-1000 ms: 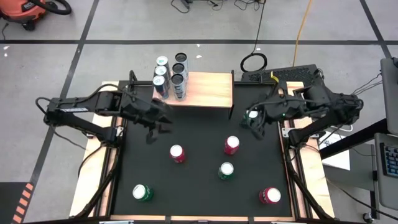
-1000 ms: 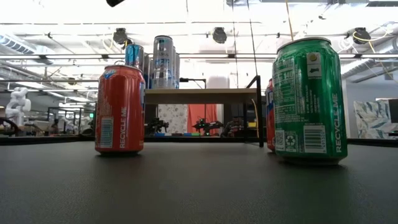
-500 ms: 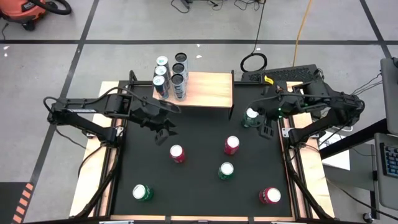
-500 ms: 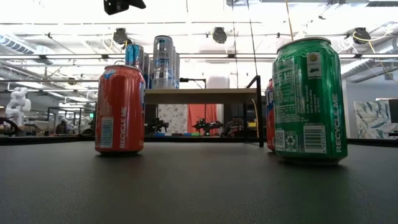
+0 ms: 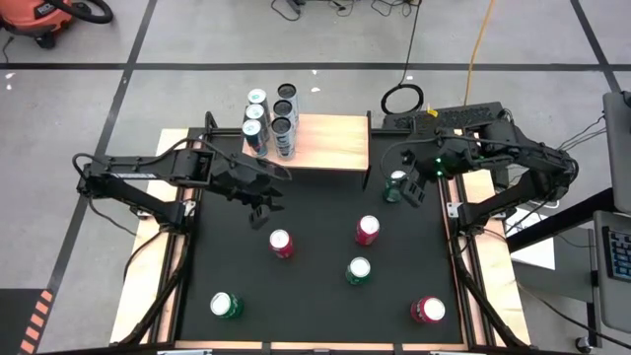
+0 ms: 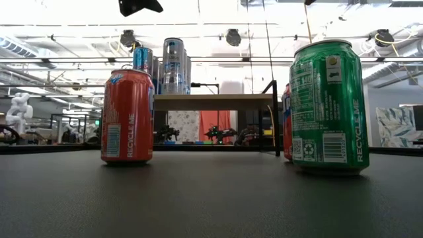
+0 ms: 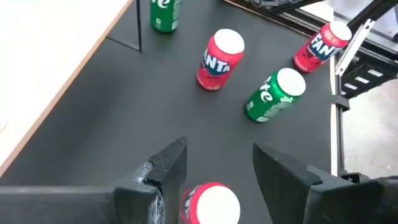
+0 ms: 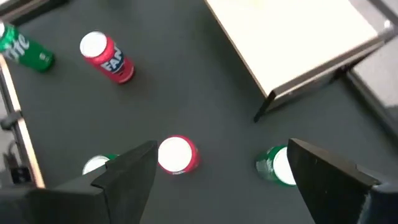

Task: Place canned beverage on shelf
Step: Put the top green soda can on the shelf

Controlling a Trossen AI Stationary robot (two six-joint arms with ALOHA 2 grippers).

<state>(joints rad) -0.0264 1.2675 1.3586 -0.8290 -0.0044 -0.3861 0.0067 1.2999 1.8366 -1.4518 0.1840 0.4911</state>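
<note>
Cans stand scattered on the black table: at the near edge a green can on the left and a red can on the right, then another green can nearer the middle, and beyond it two red cans, one left of centre and one right of centre. Over the left-of-centre red can hangs the left claw, its fingers parted and empty; in the left wrist view that can's white top shows just below the gap between the fingers. Farther back on the right, the right claw is spread wide and holds nothing, close beside a green can that stands on the table by the shelf's right leg. At the far edge stands the shelf, a light-wood board on thin black legs, with a cluster of tall cans at its left end and the rest of the board bare. In the low view the shelf shows between the red can and the big green can.
</note>
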